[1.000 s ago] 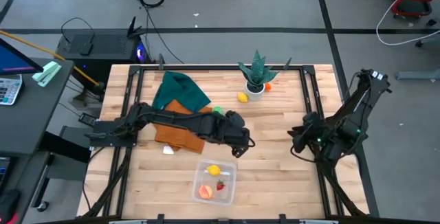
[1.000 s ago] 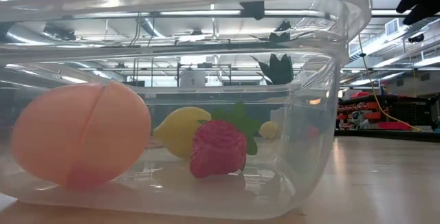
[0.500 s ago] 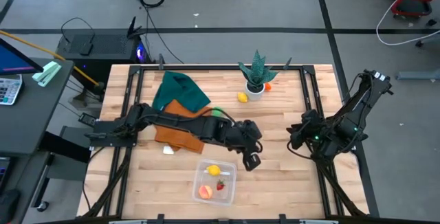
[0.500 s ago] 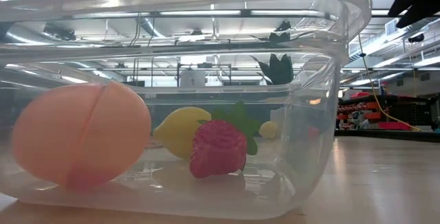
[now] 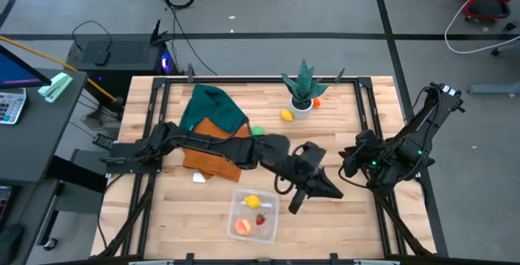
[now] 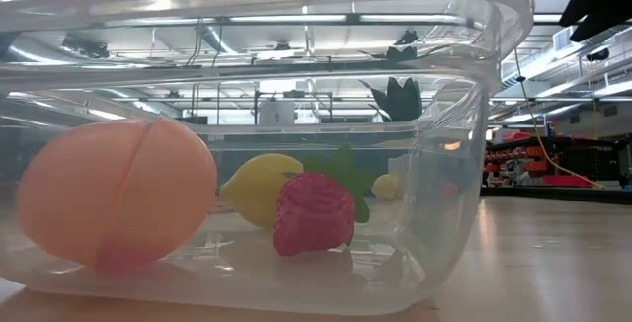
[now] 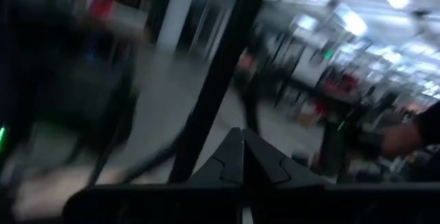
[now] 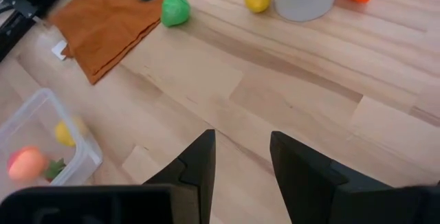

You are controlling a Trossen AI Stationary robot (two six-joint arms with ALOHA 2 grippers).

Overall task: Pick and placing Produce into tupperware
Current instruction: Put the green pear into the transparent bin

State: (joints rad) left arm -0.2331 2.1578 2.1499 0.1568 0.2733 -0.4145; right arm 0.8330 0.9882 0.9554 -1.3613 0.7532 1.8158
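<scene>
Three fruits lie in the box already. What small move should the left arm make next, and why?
Probably swing the left tool, shut and empty beside the box, back toward the green fruit by the orange cloth, since it lies nearest on the table.

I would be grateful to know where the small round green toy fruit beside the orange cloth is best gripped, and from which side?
Grip the small round green toy fruit across its widest middle, coming straight down from above. It looks near-spherical, so any lower or higher hold would likely slip. The folded orange cloth lies close on one side, so probably set the claw fingers along that cloth edge rather than across it.
</scene>
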